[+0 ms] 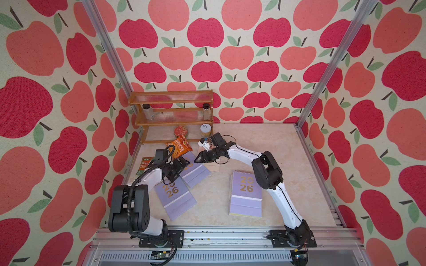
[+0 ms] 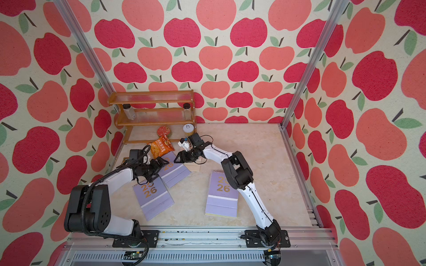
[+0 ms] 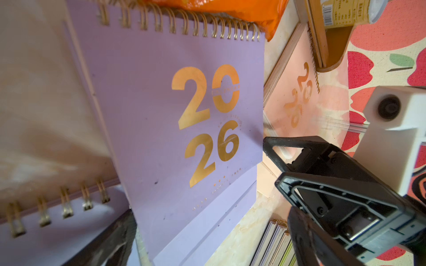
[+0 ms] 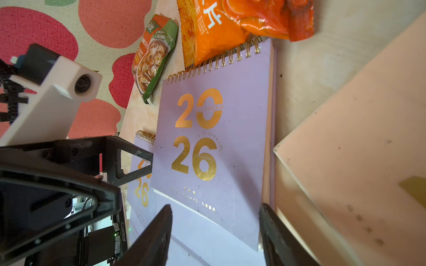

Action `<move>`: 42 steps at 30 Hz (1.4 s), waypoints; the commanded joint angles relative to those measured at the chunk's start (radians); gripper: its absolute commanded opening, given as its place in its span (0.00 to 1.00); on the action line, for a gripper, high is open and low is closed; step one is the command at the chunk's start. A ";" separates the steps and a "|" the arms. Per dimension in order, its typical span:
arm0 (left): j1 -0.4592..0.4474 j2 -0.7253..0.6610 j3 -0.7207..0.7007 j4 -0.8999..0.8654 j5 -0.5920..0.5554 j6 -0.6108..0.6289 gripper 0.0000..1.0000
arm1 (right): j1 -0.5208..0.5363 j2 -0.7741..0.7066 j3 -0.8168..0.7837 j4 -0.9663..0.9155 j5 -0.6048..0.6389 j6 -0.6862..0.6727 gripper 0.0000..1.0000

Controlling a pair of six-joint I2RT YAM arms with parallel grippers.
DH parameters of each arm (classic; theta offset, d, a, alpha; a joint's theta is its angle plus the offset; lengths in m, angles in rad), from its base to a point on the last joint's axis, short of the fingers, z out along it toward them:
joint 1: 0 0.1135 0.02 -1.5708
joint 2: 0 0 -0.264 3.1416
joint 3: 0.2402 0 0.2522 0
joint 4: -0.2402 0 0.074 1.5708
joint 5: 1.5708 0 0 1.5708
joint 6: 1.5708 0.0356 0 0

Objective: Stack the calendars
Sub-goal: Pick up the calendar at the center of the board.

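With my left pincer [image 1: 185,164] and right pincer [image 4: 214,232] both apart, I fear lifting the calendar [image 4: 214,142] drags the packet [image 4: 214,30] overlapping its spiral.

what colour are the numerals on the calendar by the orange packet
Gold numerals on lilac calendar; right wrist view shows best.

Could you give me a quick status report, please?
Open: left gripper, right gripper, both over lilac calendar. Unfinished stack nearby. In the way: orange snack packet on that calendar's spiral.
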 commanded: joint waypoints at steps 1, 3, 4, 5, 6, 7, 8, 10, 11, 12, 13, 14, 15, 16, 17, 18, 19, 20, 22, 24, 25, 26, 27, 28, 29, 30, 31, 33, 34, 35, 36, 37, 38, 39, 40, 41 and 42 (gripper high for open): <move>-0.027 -0.049 0.008 0.160 0.059 -0.021 1.00 | 0.026 0.039 -0.035 -0.019 -0.041 0.025 0.62; -0.028 -0.062 0.004 0.169 0.056 -0.024 0.99 | 0.026 0.039 -0.037 -0.015 -0.042 0.028 0.62; -0.027 -0.066 0.003 0.171 0.055 -0.025 1.00 | 0.026 0.038 -0.040 -0.014 -0.042 0.028 0.62; -0.027 -0.069 0.002 0.172 0.053 -0.025 1.00 | 0.025 0.038 -0.042 -0.012 -0.043 0.029 0.62; -0.027 -0.072 0.002 0.174 0.053 -0.024 1.00 | 0.025 0.039 -0.043 -0.011 -0.045 0.031 0.62; -0.029 -0.074 0.001 0.177 0.053 -0.025 1.00 | 0.025 0.039 -0.044 -0.009 -0.045 0.032 0.62; -0.029 -0.074 0.001 0.179 0.054 -0.025 0.99 | 0.024 0.038 -0.045 -0.007 -0.047 0.034 0.62; -0.029 -0.072 0.000 0.181 0.056 -0.026 1.00 | 0.024 0.039 -0.045 -0.004 -0.048 0.035 0.62; -0.030 -0.070 -0.001 0.184 0.058 -0.027 1.00 | 0.024 0.039 -0.048 -0.003 -0.050 0.037 0.62; -0.032 -0.067 -0.002 0.186 0.059 -0.028 0.99 | 0.024 0.039 -0.050 -0.001 -0.050 0.038 0.62; -0.033 -0.063 -0.004 0.189 0.062 -0.029 0.97 | 0.024 0.038 -0.051 0.002 -0.051 0.039 0.62; -0.034 -0.061 -0.003 0.191 0.065 -0.029 0.94 | 0.024 0.039 -0.053 0.002 -0.051 0.040 0.62; -0.036 -0.059 -0.003 0.192 0.067 -0.029 0.91 | 0.024 0.039 -0.053 0.005 -0.051 0.040 0.62; -0.039 -0.055 -0.002 0.193 0.067 -0.029 0.86 | 0.023 0.039 -0.056 0.006 -0.051 0.041 0.62; -0.042 -0.053 -0.002 0.192 0.065 -0.029 0.81 | 0.023 0.039 -0.057 0.007 -0.051 0.042 0.62; -0.044 -0.052 -0.002 0.192 0.064 -0.028 0.77 | 0.023 0.039 -0.059 0.009 -0.051 0.043 0.62; -0.046 -0.050 -0.002 0.192 0.064 -0.028 0.71 | 0.023 0.038 -0.060 0.012 -0.053 0.045 0.62; -0.049 -0.047 -0.001 0.191 0.064 -0.026 0.68 | 0.023 0.037 -0.062 0.013 -0.053 0.046 0.62; -0.052 -0.038 0.001 0.188 0.065 -0.025 0.61 | 0.023 0.037 -0.065 0.017 -0.054 0.048 0.62; -0.053 -0.032 0.001 0.186 0.065 -0.024 0.56 | 0.023 0.036 -0.066 0.019 -0.056 0.049 0.62; -0.053 -0.028 -0.001 0.188 0.065 -0.024 0.53 | 0.021 0.035 -0.068 0.019 -0.056 0.051 0.62; -0.055 -0.027 -0.002 0.189 0.065 -0.026 0.51 | 0.021 0.035 -0.068 0.021 -0.056 0.051 0.62; -0.055 -0.026 -0.002 0.190 0.064 -0.026 0.48 | 0.021 0.035 -0.069 0.022 -0.057 0.052 0.62; -0.055 -0.025 -0.002 0.191 0.064 -0.028 0.44 | 0.021 0.035 -0.068 0.024 -0.057 0.052 0.62; -0.055 -0.025 -0.001 0.189 0.064 -0.028 0.41 | 0.020 0.035 -0.071 0.025 -0.057 0.054 0.62; -0.055 -0.024 0.000 0.188 0.064 -0.028 0.39 | 0.021 0.035 -0.072 0.025 -0.057 0.054 0.62; -0.055 -0.025 0.001 0.186 0.064 -0.026 0.37 | 0.021 0.035 -0.072 0.027 -0.057 0.054 0.62; -0.055 -0.028 0.002 0.183 0.062 -0.025 0.32 | 0.020 0.037 -0.074 0.030 -0.059 0.057 0.62; -0.055 -0.028 0.004 0.180 0.062 -0.023 0.30 | 0.020 0.037 -0.074 0.031 -0.059 0.058 0.62; -0.055 -0.028 0.005 0.177 0.061 -0.022 0.28 | 0.020 0.037 -0.074 0.032 -0.060 0.058 0.62; -0.055 -0.028 0.005 0.173 0.061 -0.021 0.25 | 0.020 0.038 -0.074 0.032 -0.059 0.058 0.62; -0.055 -0.028 0.006 0.171 0.060 -0.021 0.22 | 0.019 0.039 -0.074 0.034 -0.060 0.060 0.62; -0.055 -0.026 0.007 0.168 0.059 -0.020 0.19 | 0.020 0.039 -0.075 0.035 -0.061 0.060 0.62; -0.055 -0.026 0.007 0.167 0.060 -0.019 0.16 | 0.020 0.039 -0.075 0.035 -0.061 0.060 0.62; -0.055 -0.027 0.007 0.166 0.061 -0.018 0.14 | 0.020 0.039 -0.077 0.035 -0.061 0.062 0.62; -0.055 -0.026 0.007 0.163 0.060 -0.018 0.11 | 0.018 0.039 -0.077 0.035 -0.061 0.061 0.62; -0.055 -0.025 0.007 0.160 0.059 -0.016 0.06 | 0.018 0.037 -0.078 0.037 -0.062 0.062 0.62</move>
